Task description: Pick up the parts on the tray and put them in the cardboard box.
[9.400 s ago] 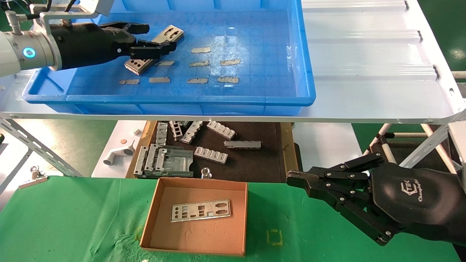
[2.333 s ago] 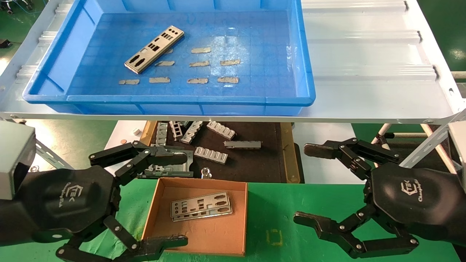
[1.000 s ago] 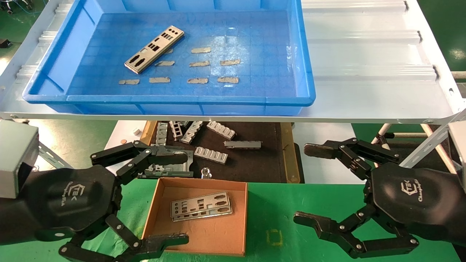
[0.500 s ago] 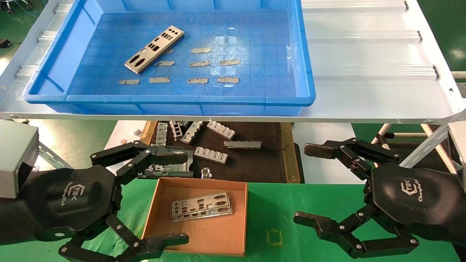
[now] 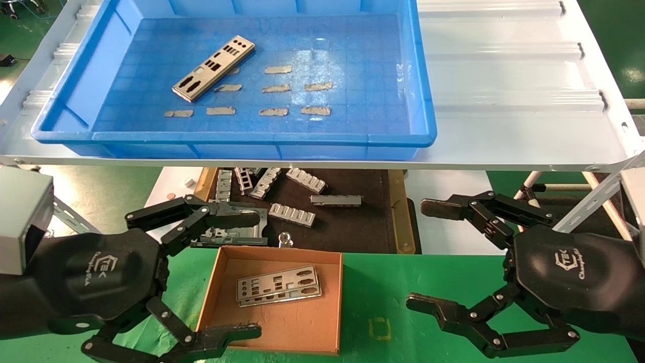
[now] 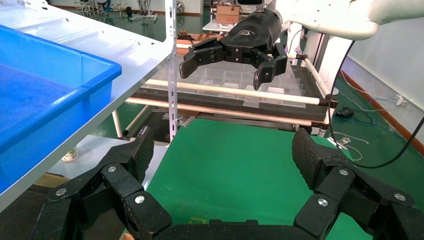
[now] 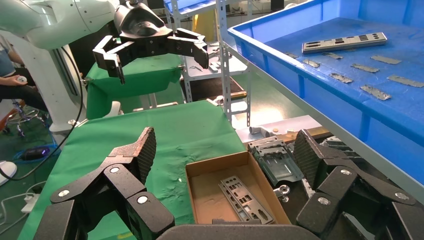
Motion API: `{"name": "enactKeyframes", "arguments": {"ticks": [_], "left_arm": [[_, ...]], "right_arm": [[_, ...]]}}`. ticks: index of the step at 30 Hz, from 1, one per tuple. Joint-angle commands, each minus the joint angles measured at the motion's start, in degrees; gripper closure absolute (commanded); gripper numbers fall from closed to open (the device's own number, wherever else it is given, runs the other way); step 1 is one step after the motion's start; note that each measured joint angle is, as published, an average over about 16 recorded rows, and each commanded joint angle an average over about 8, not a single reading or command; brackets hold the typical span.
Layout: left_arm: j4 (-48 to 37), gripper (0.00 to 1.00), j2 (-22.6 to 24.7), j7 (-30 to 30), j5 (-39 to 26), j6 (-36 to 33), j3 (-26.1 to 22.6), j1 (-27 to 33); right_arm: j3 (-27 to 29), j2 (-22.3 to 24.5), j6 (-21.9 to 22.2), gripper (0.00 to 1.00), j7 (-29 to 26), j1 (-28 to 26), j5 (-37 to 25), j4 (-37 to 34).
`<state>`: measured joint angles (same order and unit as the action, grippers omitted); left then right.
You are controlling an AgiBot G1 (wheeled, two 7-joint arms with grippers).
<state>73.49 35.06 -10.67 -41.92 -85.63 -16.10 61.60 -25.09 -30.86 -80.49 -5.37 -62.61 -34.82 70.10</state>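
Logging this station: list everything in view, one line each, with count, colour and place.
tray: one, blue, on the shelf.
shelf: one, pale metal, above the table.
part: one, silver, in the tray.
patches: about nine, grey, on the tray floor.
box: one, brown, on the green table.
parts: two, silver, stacked in the box.
brackets: several, grey, on the dark mat under the shelf.
left gripper: black, open, beside the box.
right gripper: black, open, over the table.
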Motion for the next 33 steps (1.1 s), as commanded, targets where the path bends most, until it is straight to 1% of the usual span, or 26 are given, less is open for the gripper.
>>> {"name": "enactKeyframes", "arguments": {"ticks": [1,33], "left_arm": [[0.0,0.0,0.0,0.0,0.0,0.0,0.0,0.0],[0.0,0.0,0.0,0.0,0.0,0.0,0.0,0.0]], "right_arm": [[0.0,0.0,0.0,0.0,0.0,0.0,0.0,0.0],[0.0,0.0,0.0,0.0,0.0,0.0,0.0,0.0]]}}
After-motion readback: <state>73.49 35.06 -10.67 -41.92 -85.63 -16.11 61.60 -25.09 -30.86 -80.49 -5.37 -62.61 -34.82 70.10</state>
